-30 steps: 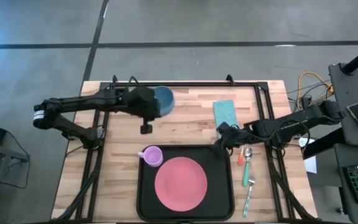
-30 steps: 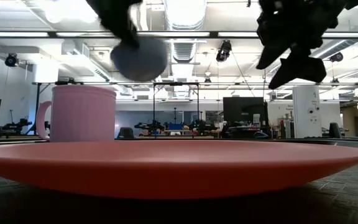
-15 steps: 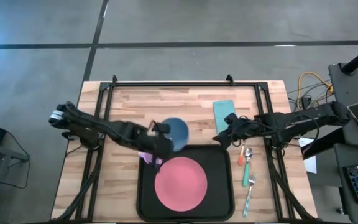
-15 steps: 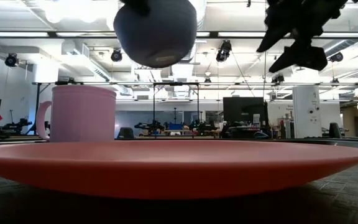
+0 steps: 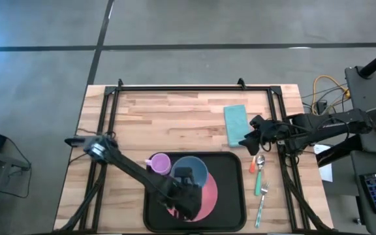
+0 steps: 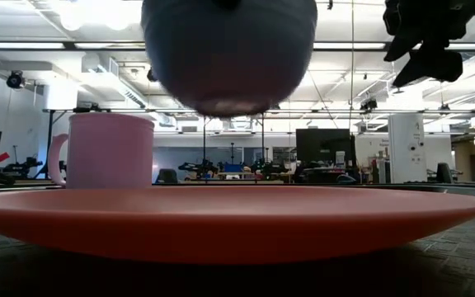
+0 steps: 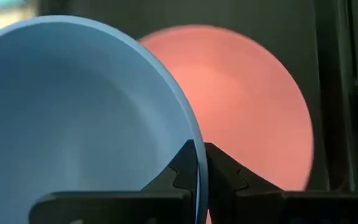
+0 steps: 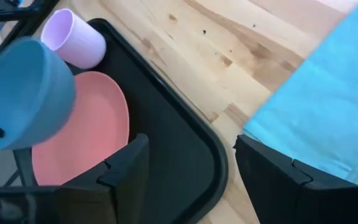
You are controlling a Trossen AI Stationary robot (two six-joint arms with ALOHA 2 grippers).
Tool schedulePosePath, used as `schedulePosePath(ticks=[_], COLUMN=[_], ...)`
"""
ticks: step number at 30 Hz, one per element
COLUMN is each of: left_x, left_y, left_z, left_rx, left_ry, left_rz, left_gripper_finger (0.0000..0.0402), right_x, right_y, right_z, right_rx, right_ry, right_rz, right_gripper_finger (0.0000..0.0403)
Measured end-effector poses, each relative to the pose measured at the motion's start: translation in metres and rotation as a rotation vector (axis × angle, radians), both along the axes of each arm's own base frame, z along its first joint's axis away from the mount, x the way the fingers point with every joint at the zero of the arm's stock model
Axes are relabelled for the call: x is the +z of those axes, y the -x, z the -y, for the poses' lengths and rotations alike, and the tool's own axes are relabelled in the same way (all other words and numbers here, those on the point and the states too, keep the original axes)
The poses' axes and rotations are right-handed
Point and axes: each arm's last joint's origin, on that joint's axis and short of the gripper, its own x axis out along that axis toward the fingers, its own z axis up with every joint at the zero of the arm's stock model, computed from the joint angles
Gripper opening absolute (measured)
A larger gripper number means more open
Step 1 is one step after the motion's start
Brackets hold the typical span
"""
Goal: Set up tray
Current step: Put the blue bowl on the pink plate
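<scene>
My left gripper (image 5: 187, 187) is shut on a blue bowl (image 5: 189, 171) and holds it over the round pink plate (image 5: 207, 196). The plate lies in the black tray (image 5: 230, 163). A lilac cup (image 5: 158, 162) stands upright in the tray's far left corner. In the low view the bowl (image 6: 229, 54) hangs clear above the plate (image 6: 221, 219). My right gripper (image 5: 249, 138) is open and empty. It hovers between the tray's far right corner and the teal napkin (image 5: 235, 124), which lies flat on the table. My left gripper holds the bowl by its rim (image 7: 199, 163), on the bowl's near side. One finger (image 7: 178, 173) is inside the bowl and the other (image 7: 227, 174) is outside. The fingers come from above, slanting down. The bowl is lifted clear of the plate, its opening up.
A spoon (image 5: 259, 163) and a fork (image 5: 262, 199) lie on the wood to the right of the tray. A black frame rail (image 5: 175, 89) runs around the table top. Bare wood lies at the table's far left.
My left gripper has carried the blue bowl from the table's far left toward the near edge. The bowl now hangs over the tray and plate, still lifted clear. My right gripper has drawn back a little toward the table's right edge, away from the tray's corner.
</scene>
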Motion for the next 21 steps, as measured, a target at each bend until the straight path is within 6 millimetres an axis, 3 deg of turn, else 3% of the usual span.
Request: schedulePosePath(ticks=[9,18,21], left_x=[-0.025,-0.063,-0.061], left_y=[-0.011,-0.016,-0.016], left_z=[0.022,0.021,0.014], left_rx=[0.074,0.102,0.128], left_ry=[0.116,0.183,0.181], left_rz=[-0.051,-0.077,-0.069], left_gripper_finger=[0.0000,0.0001,0.0010], right_x=[0.001,-0.013,-0.020], right_y=[0.002,0.004,0.003], right_z=[0.000,0.001,0.001], right_rx=[0.036,-0.010,-0.024], right_ry=[0.034,0.020,0.018], right_rz=[0.002,-0.155,-0.214], right_gripper_finger=[0.0224,0.0224,0.0224])
